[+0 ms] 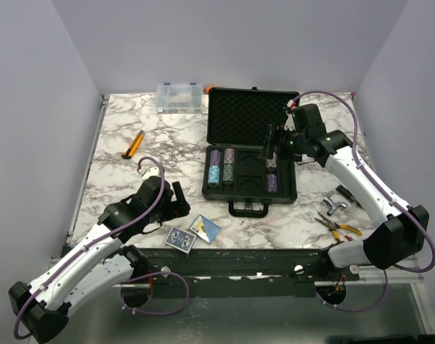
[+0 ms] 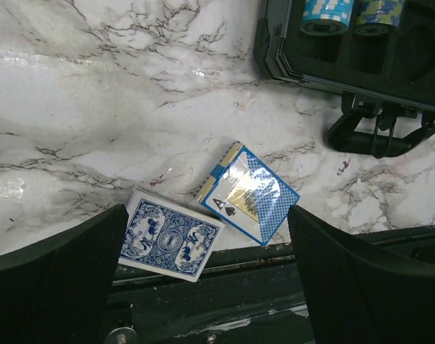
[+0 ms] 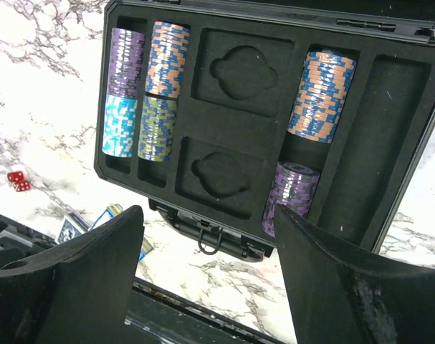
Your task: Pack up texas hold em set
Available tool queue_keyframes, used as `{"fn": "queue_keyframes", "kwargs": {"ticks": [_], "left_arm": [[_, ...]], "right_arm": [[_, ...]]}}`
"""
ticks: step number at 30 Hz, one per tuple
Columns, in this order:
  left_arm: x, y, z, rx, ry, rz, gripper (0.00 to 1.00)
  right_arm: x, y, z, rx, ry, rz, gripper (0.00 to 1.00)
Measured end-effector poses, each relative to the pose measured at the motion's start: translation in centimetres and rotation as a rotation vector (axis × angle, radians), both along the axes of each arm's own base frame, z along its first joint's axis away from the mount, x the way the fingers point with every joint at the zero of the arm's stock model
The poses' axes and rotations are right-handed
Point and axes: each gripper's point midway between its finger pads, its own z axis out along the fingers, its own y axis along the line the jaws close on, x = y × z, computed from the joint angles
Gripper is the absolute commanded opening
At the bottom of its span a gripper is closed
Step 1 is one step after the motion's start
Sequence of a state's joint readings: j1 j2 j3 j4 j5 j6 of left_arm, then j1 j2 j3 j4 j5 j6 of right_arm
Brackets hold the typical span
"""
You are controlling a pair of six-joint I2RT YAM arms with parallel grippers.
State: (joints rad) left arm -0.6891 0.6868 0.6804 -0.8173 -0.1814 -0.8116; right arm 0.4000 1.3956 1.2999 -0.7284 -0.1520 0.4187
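Black left pincer (image 2: 206,211) wide open, empty, near card decks (image 2: 173,242) (right pincer (image 3: 206,215) open, empty, over case (image 3: 360,143))

Black hard case (image 1: 250,179) open at table centre, lid (image 1: 242,115) raised at 12 o'clock showing ridged foam, handle (image 1: 248,208) at 6 o'clock. Slotted tray (image 3: 235,129): two rows of chips lying on edge at 9 o'clock, purple-then-cyan (image 3: 124,93) and orange-blue-then-green (image 3: 160,89). One slot toward 3 o'clock holds an orange-blue stack (image 3: 321,97) and a purple stack (image 3: 292,197). Two clover-shaped recesses sit mid-tray. Two blue-white decks lie flat at 7 o'clock of the case by the table's near edge, just beside each other: patterned one (image 2: 170,242), glossy one (image 2: 249,193) showing an ace of spades. Two red dice (image 3: 16,180) lie together on the marble at 8 o'clock.
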Motion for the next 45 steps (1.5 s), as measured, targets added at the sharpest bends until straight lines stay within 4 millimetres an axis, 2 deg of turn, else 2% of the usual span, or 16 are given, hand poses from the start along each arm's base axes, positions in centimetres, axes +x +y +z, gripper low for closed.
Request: {"fn": "queue_keyframes", "kwargs": {"ticks": [8, 12, 15, 20, 24, 31, 37, 45], "left_arm": [[-0.1, -0.4, -2.2, 0.055, 0.103, 0.002, 0.91], [-0.3, -0.6, -3.0, 0.062, 0.147, 0.001, 0.92], [-0.6, -0.5, -3.2, 0.062, 0.166, 0.020, 0.98], [-1.8, 2.3, -4.3, 0.116, 0.258, 0.174, 0.98], [-1.9, 4.5, -4.7, 0.124, 0.314, 0.325, 0.98], [-1.4, 8.8, -4.1, 0.053, 0.323, 0.640, 0.98], [-1.1, 11.5, -4.5, 0.049, 0.352, 0.808, 0.90], [0.3, 12.5, -5.9, 0.069, 0.376, 0.828, 0.71]], "right_arm": [[-0.2, 0.0, 0.0, 0.003, 0.002, 0.003, 0.83], [-0.6, 0.0, -0.3, 0.006, 0.010, 0.007, 0.93], [-1.4, 0.1, -0.7, 0.021, 0.027, 0.028, 1.00], [-2.7, 0.7, -1.1, 0.062, 0.042, 0.073, 1.00], [-3.0, 1.1, -1.0, 0.083, 0.041, 0.093, 1.00], [-3.2, 1.3, -0.9, 0.093, 0.044, 0.104, 1.00], [-3.2, 1.3, -1.0, 0.092, 0.046, 0.104, 1.00], [-3.3, 1.3, -2.1, 0.089, 0.069, 0.104, 1.00]]}}
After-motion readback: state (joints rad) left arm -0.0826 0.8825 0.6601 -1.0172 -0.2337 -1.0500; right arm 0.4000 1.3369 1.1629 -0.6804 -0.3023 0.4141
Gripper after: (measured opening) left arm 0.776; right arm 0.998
